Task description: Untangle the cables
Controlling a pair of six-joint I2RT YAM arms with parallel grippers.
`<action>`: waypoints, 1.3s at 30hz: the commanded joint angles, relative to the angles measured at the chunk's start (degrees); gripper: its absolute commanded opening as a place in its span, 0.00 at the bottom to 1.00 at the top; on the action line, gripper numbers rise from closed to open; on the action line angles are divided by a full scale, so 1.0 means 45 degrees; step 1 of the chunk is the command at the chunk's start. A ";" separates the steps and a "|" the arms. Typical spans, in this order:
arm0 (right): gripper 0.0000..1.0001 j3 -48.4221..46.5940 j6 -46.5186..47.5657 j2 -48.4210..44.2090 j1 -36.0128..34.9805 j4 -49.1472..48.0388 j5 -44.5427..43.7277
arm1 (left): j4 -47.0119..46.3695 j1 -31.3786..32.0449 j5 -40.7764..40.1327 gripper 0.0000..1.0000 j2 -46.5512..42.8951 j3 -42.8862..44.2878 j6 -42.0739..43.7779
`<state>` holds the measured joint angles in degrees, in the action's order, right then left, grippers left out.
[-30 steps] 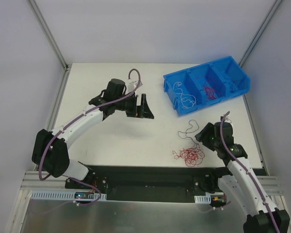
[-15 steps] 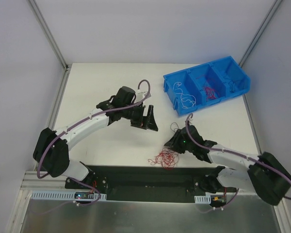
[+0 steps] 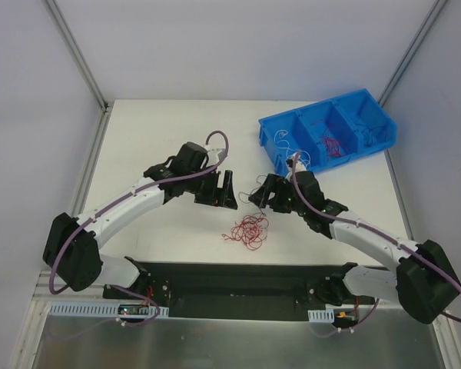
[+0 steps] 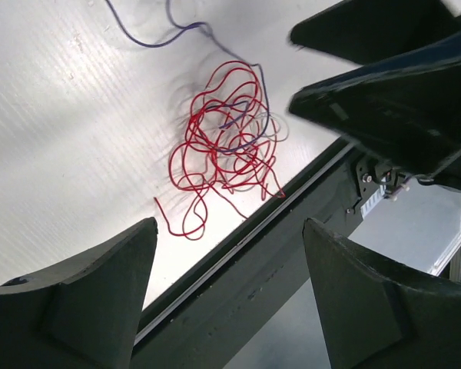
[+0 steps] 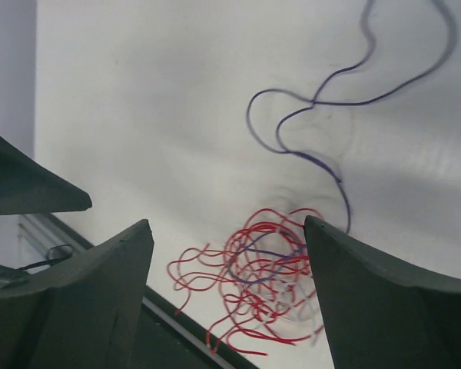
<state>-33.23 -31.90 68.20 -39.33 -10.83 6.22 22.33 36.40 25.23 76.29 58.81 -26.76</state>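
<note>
The cables are a loose tangle of thin red wires [image 3: 246, 229] lying on the white table near its front edge, with a dark purplish strand trailing away from it. In the left wrist view the tangle [image 4: 227, 142] lies ahead of my fingers, and the strand [image 4: 161, 34] runs to the top. In the right wrist view the tangle [image 5: 269, 269] lies between and just beyond my fingers, with the strand [image 5: 330, 100] looping above. My left gripper [image 3: 219, 188] [image 4: 229, 224] is open and empty. My right gripper [image 3: 265, 194] [image 5: 224, 223] is open and empty, facing the left one.
A blue bin [image 3: 338, 163] with three compartments stands at the back right; it holds a white wire [image 3: 296, 154] and red wires [image 3: 332, 144]. The black base rail [image 3: 238, 280] runs along the table's front edge, close to the tangle.
My right arm has swung left and forward to the table's middle, and the red tangle has moved left with it. My left gripper has shifted a little towards the tangle.
</note>
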 commanded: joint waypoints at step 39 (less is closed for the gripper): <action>0.00 -0.5859 0.5060 0.4304 -0.1163 0.4067 -0.3767 | -0.0547 0.0739 -0.0803 0.83 0.0682 -0.0588 -0.1025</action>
<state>-61.08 -7.92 100.73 -45.65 7.84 -12.19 21.82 39.07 20.14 79.61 56.38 -30.00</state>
